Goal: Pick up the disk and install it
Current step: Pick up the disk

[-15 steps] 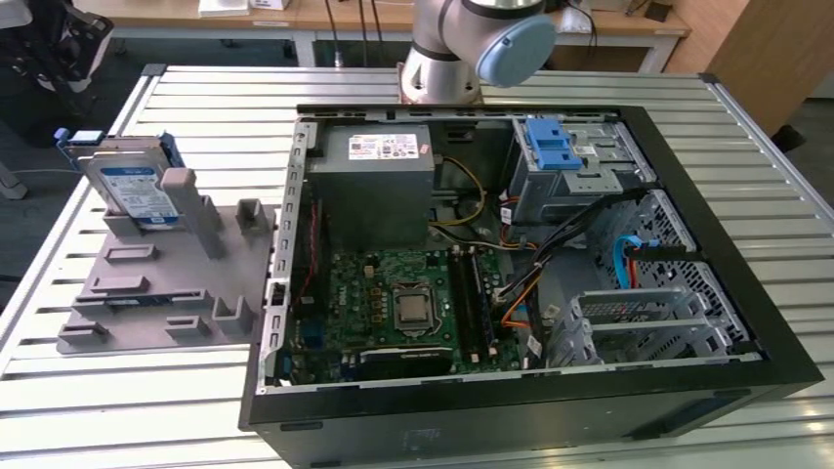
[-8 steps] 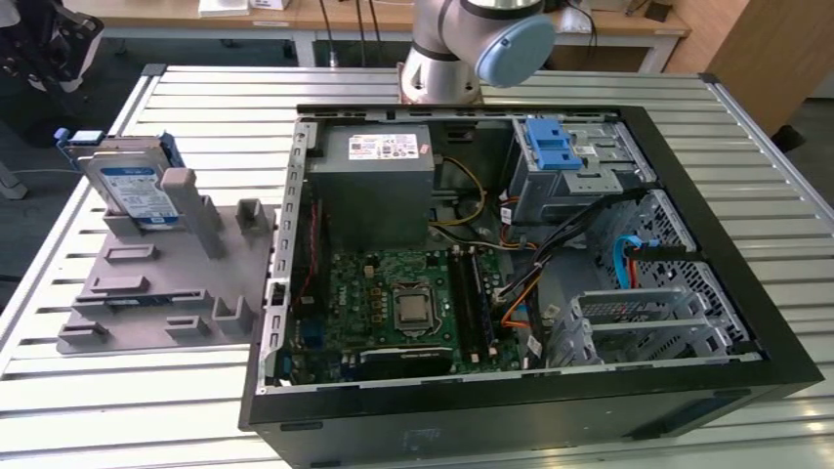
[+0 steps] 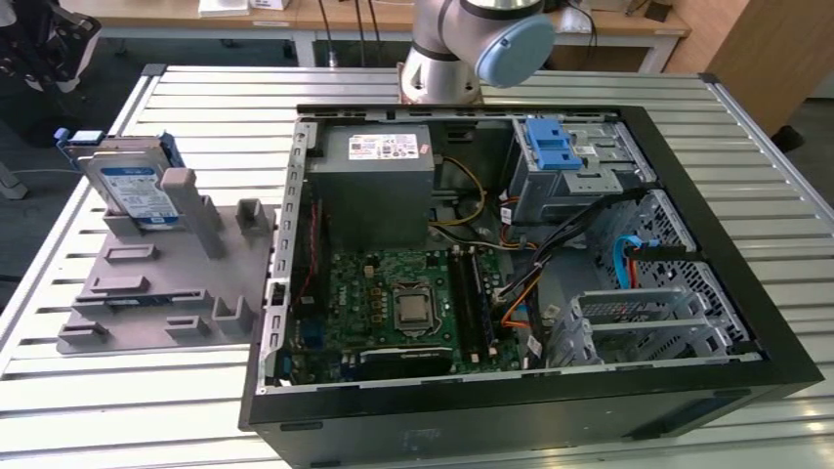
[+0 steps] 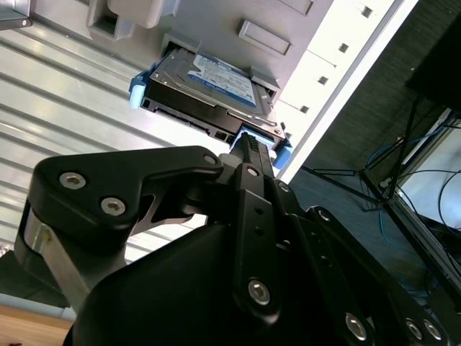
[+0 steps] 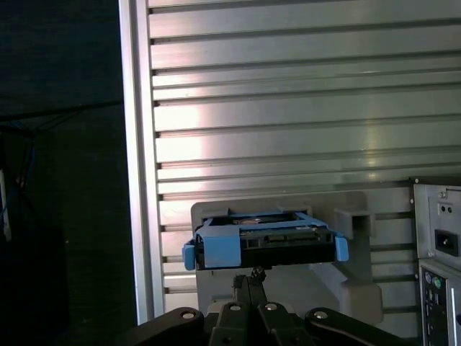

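Note:
The disk point(image 3: 135, 188) is a silver hard drive with a blue-and-white label and blue side rails. It stands on edge in a grey holder point(image 3: 156, 283) at the exterior view's left, beside the open computer case point(image 3: 729, 371). Both wrist views show the disk point(image 4: 209, 90) point(image 5: 266, 241) just beyond my gripper point(image 5: 253, 274), whose black fingers point(image 4: 248, 148) sit pressed together, pointing at the disk's near end with a small gap between. Nothing is held. In the exterior view I see the arm's base point(image 3: 470, 44) behind the case.
Inside the case are a grey power-supply box point(image 3: 378, 186), a green motherboard point(image 3: 404, 303) and a metal drive cage with a blue latch point(image 3: 561, 147). The ribbed metal table point(image 3: 782, 195) surrounds it. The case's rear panel point(image 5: 439, 245) shows in the first wrist view.

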`<act>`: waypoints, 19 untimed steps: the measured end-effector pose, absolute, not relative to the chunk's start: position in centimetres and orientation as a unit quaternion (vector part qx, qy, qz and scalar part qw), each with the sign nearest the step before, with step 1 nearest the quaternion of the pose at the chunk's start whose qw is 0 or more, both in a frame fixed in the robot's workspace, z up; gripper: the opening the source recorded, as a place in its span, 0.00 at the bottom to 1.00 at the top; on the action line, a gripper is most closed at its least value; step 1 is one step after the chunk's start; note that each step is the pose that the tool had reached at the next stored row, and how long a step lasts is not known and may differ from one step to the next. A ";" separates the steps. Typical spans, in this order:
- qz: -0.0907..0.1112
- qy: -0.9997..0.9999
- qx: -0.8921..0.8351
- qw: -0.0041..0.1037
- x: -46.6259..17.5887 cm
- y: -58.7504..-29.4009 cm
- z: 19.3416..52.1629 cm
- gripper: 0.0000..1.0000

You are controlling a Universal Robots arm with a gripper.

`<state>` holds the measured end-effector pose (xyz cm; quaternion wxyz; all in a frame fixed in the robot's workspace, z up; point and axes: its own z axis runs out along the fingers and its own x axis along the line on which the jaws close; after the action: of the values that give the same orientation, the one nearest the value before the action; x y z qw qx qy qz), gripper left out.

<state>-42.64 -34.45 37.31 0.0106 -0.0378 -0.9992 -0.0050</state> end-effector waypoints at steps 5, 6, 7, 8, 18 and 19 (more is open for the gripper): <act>-0.005 -0.999 -0.037 0.011 -42.7 -34.4 37.3 0.11; -0.005 -0.999 -0.035 0.011 -42.7 -34.4 37.3 0.11; -0.005 -0.999 -0.034 0.011 -42.7 -34.5 37.3 0.11; -0.005 -0.999 -0.032 0.011 -42.7 -34.4 37.3 0.11; -0.005 -1.000 -0.024 0.011 -42.7 -34.4 37.3 0.11; -0.005 -1.000 -0.024 0.011 -42.7 -34.4 37.3 0.11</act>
<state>-42.66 -34.45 37.31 0.0106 -0.0236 -0.9997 -0.0049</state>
